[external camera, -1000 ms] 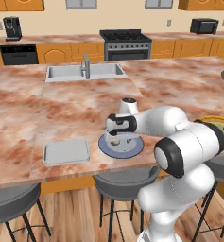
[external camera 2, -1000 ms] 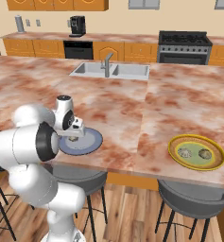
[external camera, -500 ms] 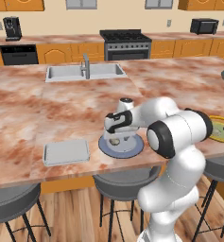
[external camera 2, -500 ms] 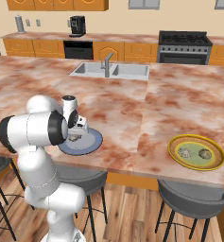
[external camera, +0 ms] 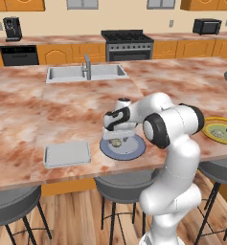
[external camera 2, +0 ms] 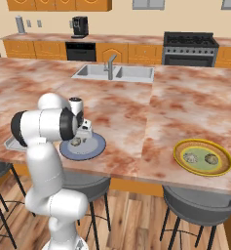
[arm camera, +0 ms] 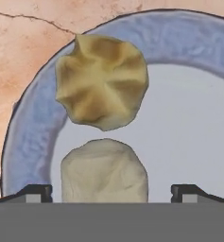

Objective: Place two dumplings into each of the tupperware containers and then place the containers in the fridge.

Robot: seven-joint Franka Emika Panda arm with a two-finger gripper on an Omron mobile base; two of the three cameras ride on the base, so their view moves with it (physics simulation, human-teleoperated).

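Hovering over blue-grey plate [arm camera: 33,118] | fingers [arm camera: 35,193] spread wide, holding nothing | pale dumpling [arm camera: 104,171] lies between them, straight ahead; golden dumpling [arm camera: 102,81] just beyond | pale grey tupperware container [external camera: 67,154] beside plate on surface [external camera: 62,110]

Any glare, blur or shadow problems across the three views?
Hand view: sharp, evenly lit, no glare; pleated dumpling and paler dumpling crisp on the blue-grey plate. Left base view: the arm shades that plate, coarse render. Right base view: flat light, yellow-rimmed plate clear.
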